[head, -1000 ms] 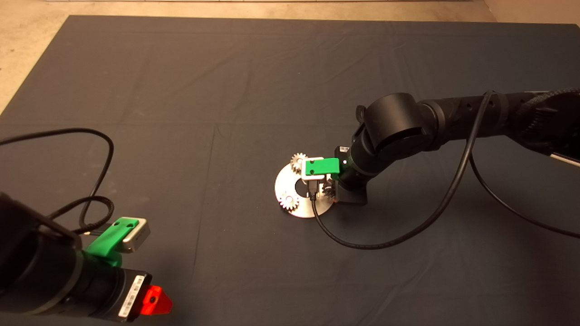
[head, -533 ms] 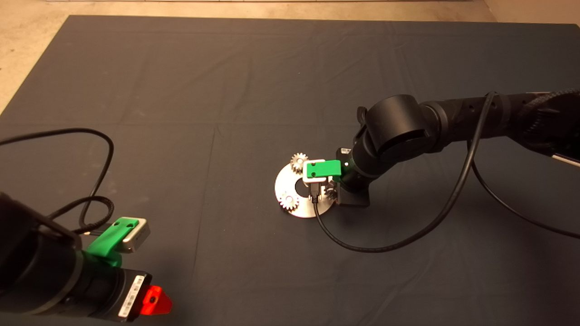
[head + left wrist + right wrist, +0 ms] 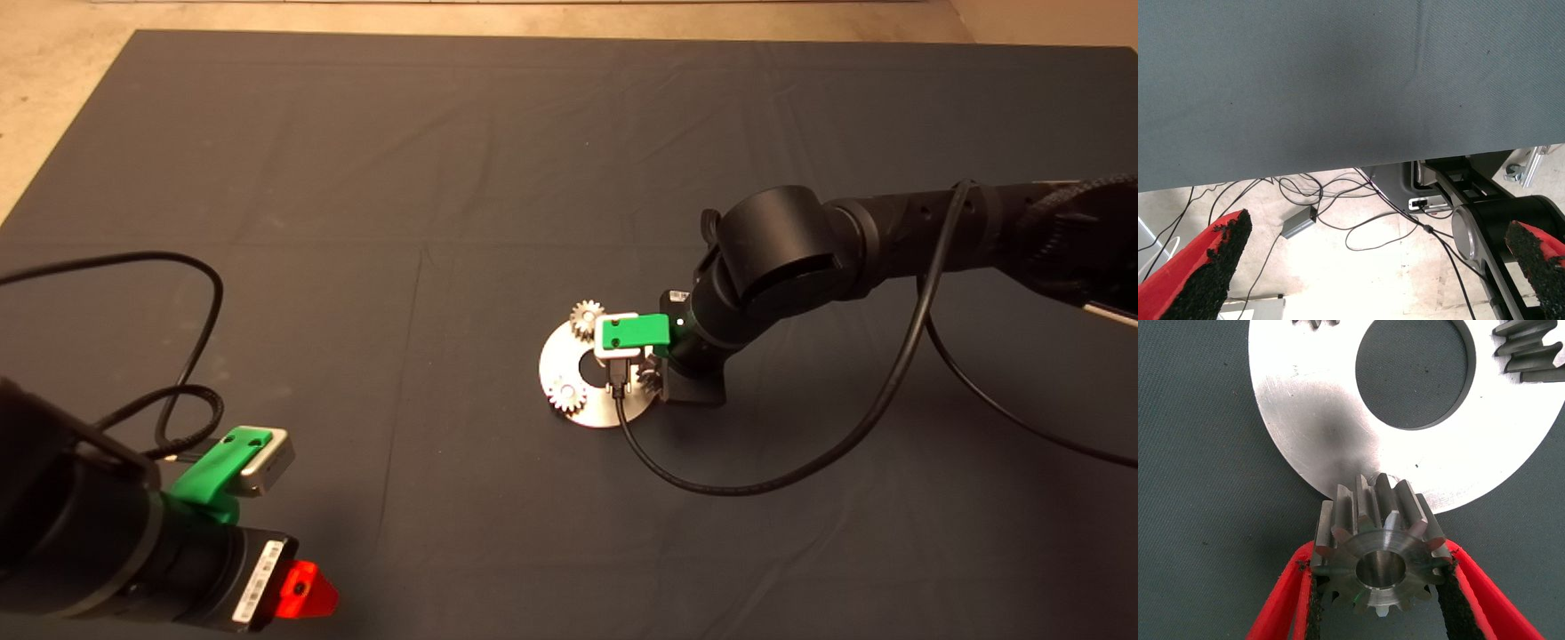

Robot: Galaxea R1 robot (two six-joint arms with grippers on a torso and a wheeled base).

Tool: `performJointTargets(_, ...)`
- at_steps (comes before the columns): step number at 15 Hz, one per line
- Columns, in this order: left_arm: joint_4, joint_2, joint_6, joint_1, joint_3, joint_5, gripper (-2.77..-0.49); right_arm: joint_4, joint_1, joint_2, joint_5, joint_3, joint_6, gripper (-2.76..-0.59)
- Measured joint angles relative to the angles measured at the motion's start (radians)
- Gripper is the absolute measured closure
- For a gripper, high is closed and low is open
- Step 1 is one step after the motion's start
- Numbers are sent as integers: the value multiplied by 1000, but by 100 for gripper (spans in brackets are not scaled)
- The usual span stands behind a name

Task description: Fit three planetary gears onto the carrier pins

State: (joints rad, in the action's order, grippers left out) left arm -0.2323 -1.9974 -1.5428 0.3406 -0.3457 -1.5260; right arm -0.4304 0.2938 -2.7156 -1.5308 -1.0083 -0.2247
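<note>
In the right wrist view my right gripper [image 3: 1381, 553] is shut on a silvery planetary gear [image 3: 1379, 540], held over the rim of the shiny ring-shaped disc [image 3: 1318, 420]. From the head view that gripper [image 3: 645, 379] is at the disc's [image 3: 556, 364] right side, and its gear [image 3: 648, 380] barely shows below the green mount. Two more gears sit on the disc, one at the far edge [image 3: 584, 316] and one at the near left [image 3: 566, 396]. The carrier pins are hidden under the gears and the gripper. My left gripper [image 3: 302, 594] is parked at the lower left, open [image 3: 1371, 280].
A black cable [image 3: 756, 480] loops from the right wrist across the mat, near the disc. Another cable [image 3: 191, 347] curls on the mat by the left arm. The left wrist view looks past the mat edge [image 3: 1338, 170] to floor cables and a machine base.
The right gripper has hardly moved, with the gear still in it. The left arm has not moved.
</note>
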Motion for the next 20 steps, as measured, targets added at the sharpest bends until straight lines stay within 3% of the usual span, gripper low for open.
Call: performJointTargets(20, 0, 0, 0, 0, 0, 0, -276, -38, 0, 0, 0, -7, 0, -101)
